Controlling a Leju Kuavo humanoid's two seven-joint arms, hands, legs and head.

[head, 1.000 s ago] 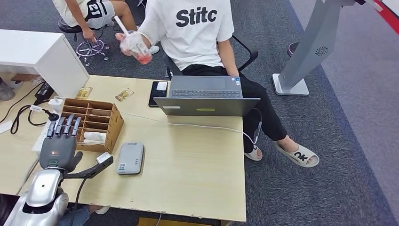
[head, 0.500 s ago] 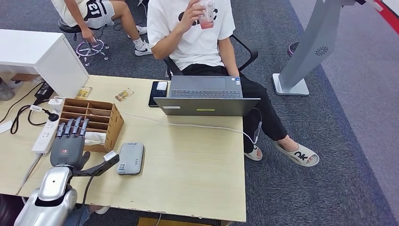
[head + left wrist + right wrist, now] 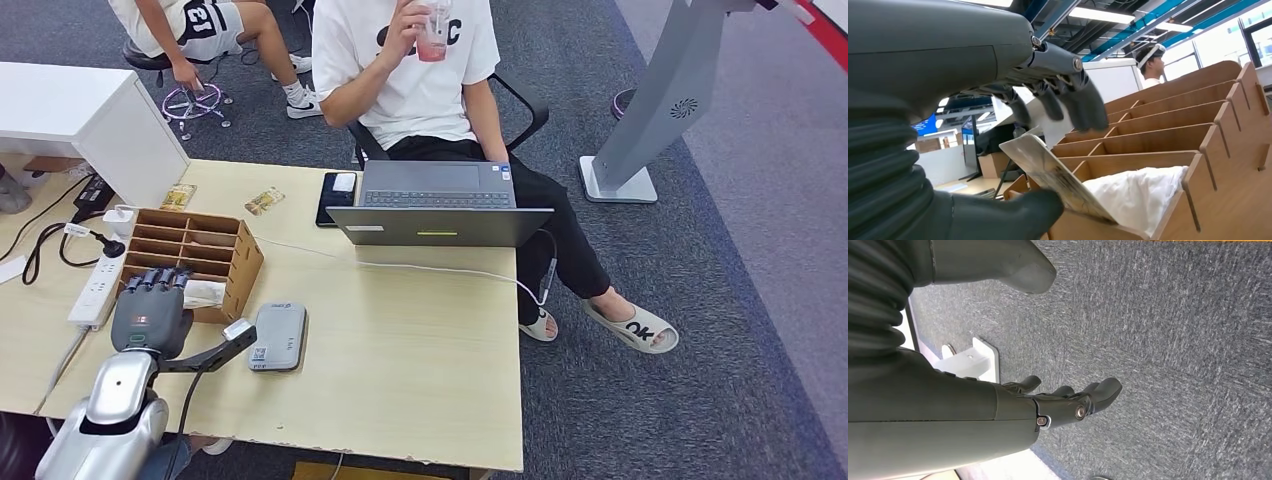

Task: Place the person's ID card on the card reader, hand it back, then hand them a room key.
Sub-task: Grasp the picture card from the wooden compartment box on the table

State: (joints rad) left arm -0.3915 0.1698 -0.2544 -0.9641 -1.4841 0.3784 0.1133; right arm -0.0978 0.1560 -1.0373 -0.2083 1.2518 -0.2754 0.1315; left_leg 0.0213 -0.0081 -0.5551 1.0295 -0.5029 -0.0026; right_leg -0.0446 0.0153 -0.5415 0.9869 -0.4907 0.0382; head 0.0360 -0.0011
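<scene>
My left hand (image 3: 150, 312) hovers at the near end of the wooden slotted box (image 3: 218, 250), its fingers bent down over the front compartment. In the left wrist view a pale card (image 3: 1053, 175) leans out of that compartment over a white wad (image 3: 1138, 192). My thumb (image 3: 1013, 215) lies under the card and the fingers (image 3: 1073, 102) hang a little above it, apart from it. The grey card reader (image 3: 277, 337) lies flat just right of the hand. My right hand (image 3: 1048, 405) hangs over the carpet, fingers loosely spread, holding nothing.
A person in a white shirt (image 3: 420, 70) sits behind the table, drinking from a cup. An open laptop (image 3: 438, 205) with a white cable, a dark phone (image 3: 336, 197), two small cards (image 3: 263, 201) and a power strip (image 3: 97, 288) lie on the table.
My left hand moved right toward the box's near compartment and its fingers bent downward from straight. The person raised the cup to the mouth.
</scene>
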